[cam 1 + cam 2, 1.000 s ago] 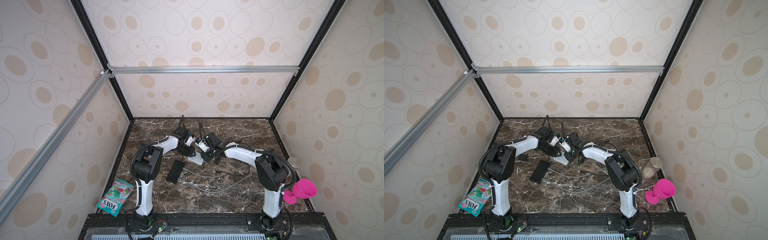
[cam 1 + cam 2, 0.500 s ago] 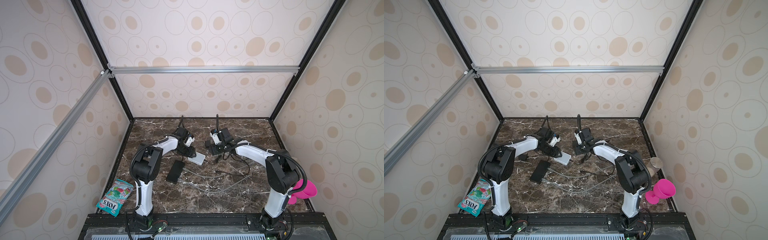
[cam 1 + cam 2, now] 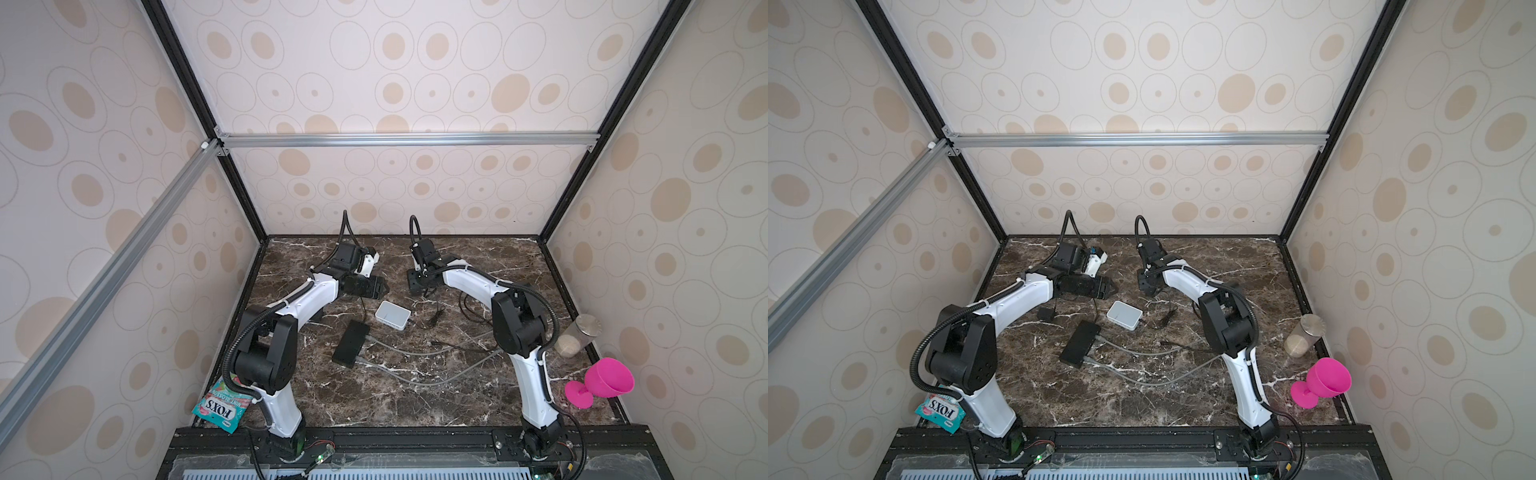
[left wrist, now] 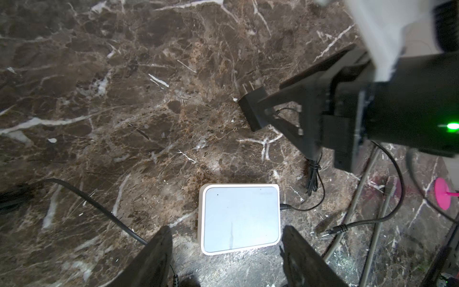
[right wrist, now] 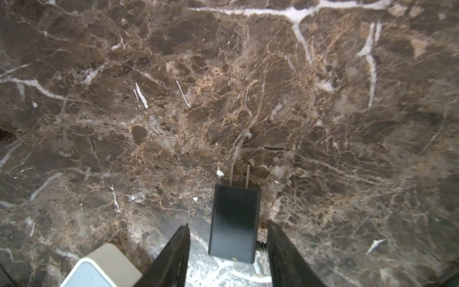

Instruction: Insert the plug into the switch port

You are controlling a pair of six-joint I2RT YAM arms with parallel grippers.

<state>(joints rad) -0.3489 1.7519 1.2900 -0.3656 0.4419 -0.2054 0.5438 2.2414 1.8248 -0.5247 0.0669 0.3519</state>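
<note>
The white switch (image 3: 392, 316) (image 3: 1124, 315) lies flat on the marble table. A black barrel plug (image 4: 285, 206) sits against its side wall at the port, and its thin cable runs off to a black two-prong adapter (image 5: 234, 221) (image 4: 250, 111). My left gripper (image 4: 227, 229) (image 3: 384, 286) hangs open just behind the switch (image 4: 239, 218), touching nothing. My right gripper (image 5: 227, 226) (image 3: 419, 286) is open, with a finger on each side of the adapter and a gap on both sides.
A black hub (image 3: 351, 343) with grey cables lies in front of the switch. A second loose barrel plug (image 4: 332, 229) lies to its right, and a small black adapter (image 3: 1045, 313) to its left. A jar (image 3: 577, 336), pink goblet (image 3: 602, 382) and candy bag (image 3: 224, 405) line the table edges.
Both grippers were together at the switch. The right gripper has swung away toward the back right and opened. The left gripper has opened and drawn back from the switch.
</note>
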